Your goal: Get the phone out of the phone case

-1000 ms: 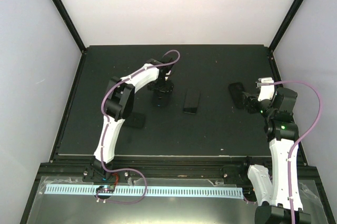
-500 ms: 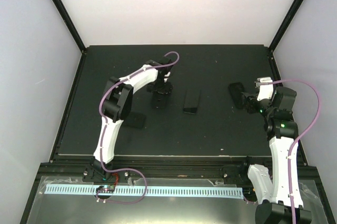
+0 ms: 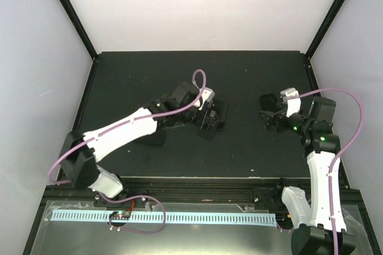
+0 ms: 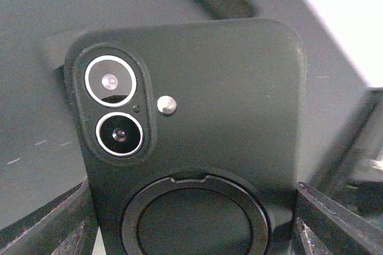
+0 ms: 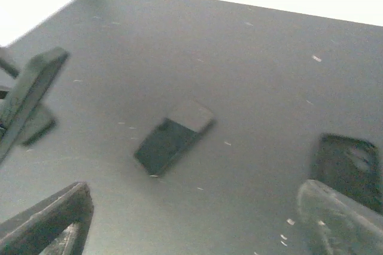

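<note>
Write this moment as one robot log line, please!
left gripper: shut on cased phone, fingers at its sides | right gripper: open, empty | task: phone not yet out of case

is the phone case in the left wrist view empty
No, the phone is inside the phone case: its two camera lenses show in the cutout.

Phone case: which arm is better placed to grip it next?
Left. The left gripper straddles the phone case, which fills its wrist view. The right gripper is open, empty, well off to the side.
</note>
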